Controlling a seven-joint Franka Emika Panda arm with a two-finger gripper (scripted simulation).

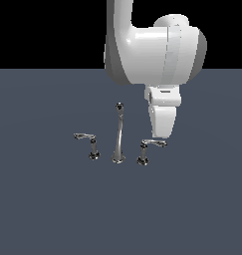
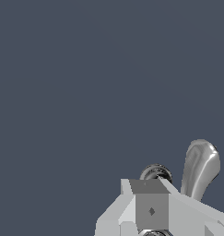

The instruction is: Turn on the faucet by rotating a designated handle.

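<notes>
Designated handle [image 1: 144, 151] lever juts toward exterior view's right, just under pincer [image 1: 161, 134]; pincer opening cannot be judged.

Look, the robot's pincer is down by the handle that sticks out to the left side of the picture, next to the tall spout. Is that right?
Not quite. In the exterior view the pincer hangs by the handle whose lever juts to that view's right, not the left one. The tall spout does stand between the two handles.
</notes>
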